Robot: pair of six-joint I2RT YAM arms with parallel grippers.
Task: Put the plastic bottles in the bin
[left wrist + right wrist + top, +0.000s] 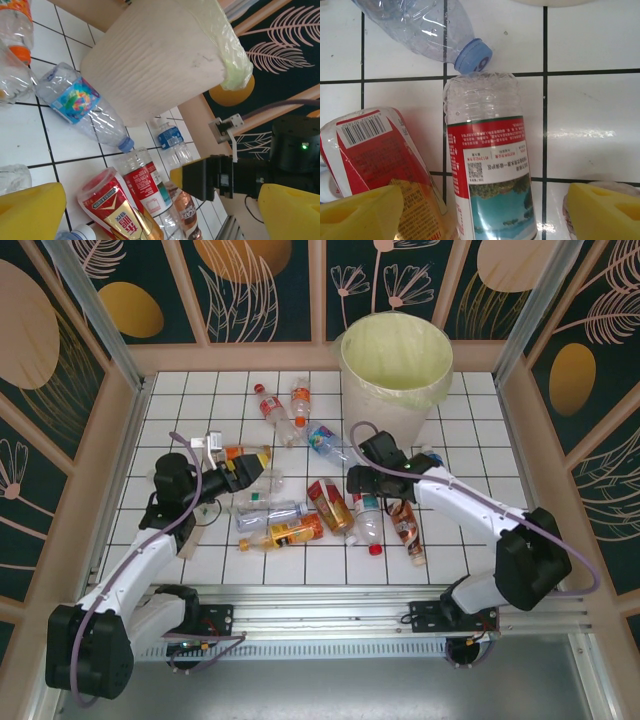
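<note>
The bin (388,405), a cream bucket with a yellow-green liner, stands at the back right; its wall (150,55) is also close in the left wrist view. Several plastic bottles lie on the white tiles. My right gripper (362,484) is open and straddles a clear bottle with a red label (487,175), one yellow finger on each side, gaps showing. That bottle (368,520) lies with its red cap toward the arms. My left gripper (258,468) is open and empty, just left of the pile, by an orange-labelled bottle (245,452).
A red-and-gold bottle (370,150) lies against the straddled one. A blue-capped clear bottle (420,25) lies beyond it, toward the bin. A brown bottle (405,525), an orange one (290,532) and two at the back (285,405) lie around. Wooden walls fence the table.
</note>
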